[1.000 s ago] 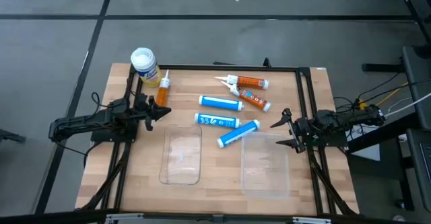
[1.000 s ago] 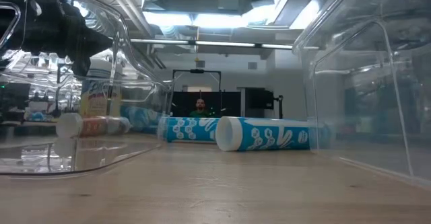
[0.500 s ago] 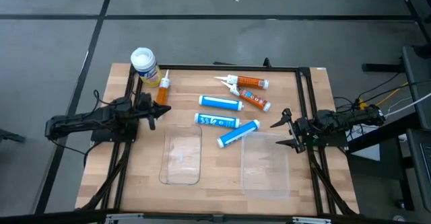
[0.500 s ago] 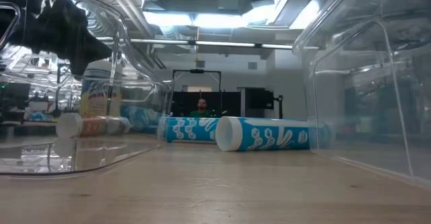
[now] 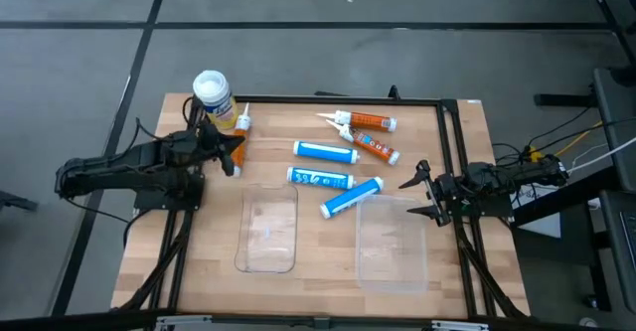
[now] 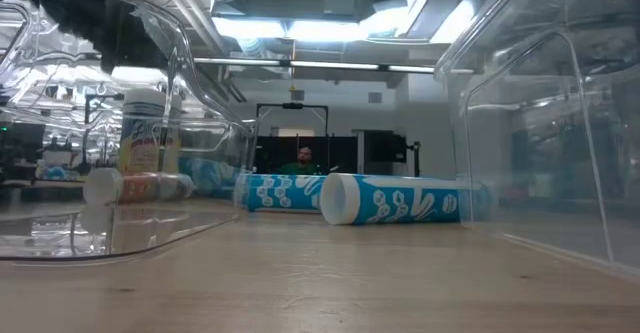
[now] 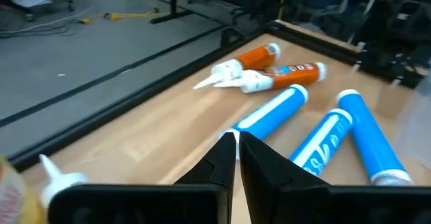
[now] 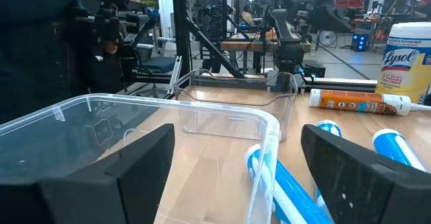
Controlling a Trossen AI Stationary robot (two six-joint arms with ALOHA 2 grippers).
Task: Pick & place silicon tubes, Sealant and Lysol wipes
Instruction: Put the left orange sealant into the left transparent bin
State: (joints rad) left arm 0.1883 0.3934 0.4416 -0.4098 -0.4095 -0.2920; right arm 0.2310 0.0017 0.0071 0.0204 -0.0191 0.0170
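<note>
The yellow Lysol wipes canister (image 5: pixel 212 94) with a white lid stands upright at the table's far left; it also shows in the low view (image 6: pixel 142 133) and the right wrist view (image 8: pixel 407 59). An orange tube (image 5: pixel 241 124) lies beside it. Two orange tubes (image 5: pixel 368 122) (image 5: pixel 376 148) and three blue tubes (image 5: pixel 325 151) (image 5: pixel 320 179) (image 5: pixel 351 197) lie on the table's middle. My left gripper (image 5: pixel 235 152) (image 7: pixel 236 140) is shut and empty, above the table just near of the canister. My right gripper (image 5: pixel 422 192) (image 8: pixel 249 163) is open and empty at the right.
Two clear plastic containers stand on the near half of the table, one at the middle left (image 5: pixel 268 230) and one at the right (image 5: pixel 393 240), right in front of my right gripper. A black frame (image 5: pixel 328 100) runs round the table.
My left gripper has risen and gone a little toward the table's far edge, nearer the Lysol canister; in the low view it still shows at the top left. Nothing else has moved.
</note>
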